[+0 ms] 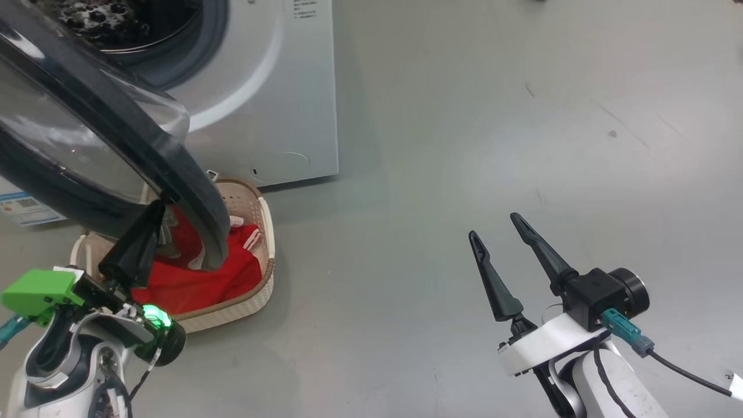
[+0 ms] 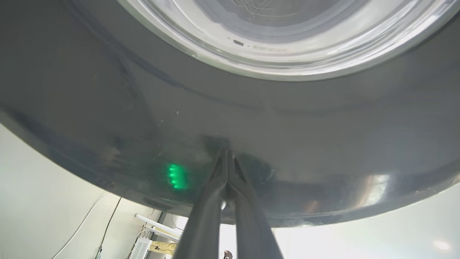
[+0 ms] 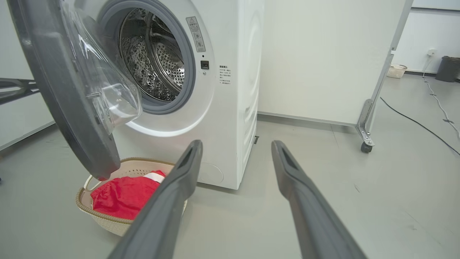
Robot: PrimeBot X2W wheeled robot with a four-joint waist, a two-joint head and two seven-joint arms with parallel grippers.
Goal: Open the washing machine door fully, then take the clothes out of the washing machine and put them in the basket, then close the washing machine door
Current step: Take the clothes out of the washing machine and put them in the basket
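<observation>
Glossy black plastic is what your left pincer (image 2: 226,153) meets; its two fingers are pressed together with nothing between them, and the joined tips touch the outer face of the washing machine door (image 1: 197,197) on the wide ring, below the glass bowl and near the lower rim. The door stands part-way open, tilted across the head view, so it lies between that pincer and the washing machine (image 1: 278,116); the open drum (image 3: 158,68) sits beyond it, up and slightly to the left from the tips. The clothes (image 1: 191,284) lie in the basket (image 1: 264,273) on the floor in front of the machine, under the door's lower edge, and the drum looks bare, so I judge you are on the closing step. What matters is the direction: the push has to run from the tips through the ring toward the opening, following the door's swing; a push along the ring's face may let the tips slide off the slick surface. Your right pincer (image 1: 493,225) is spread wide and holds nothing, well apart from the door on the right side; the left arm is plainly the nearer one.
</observation>
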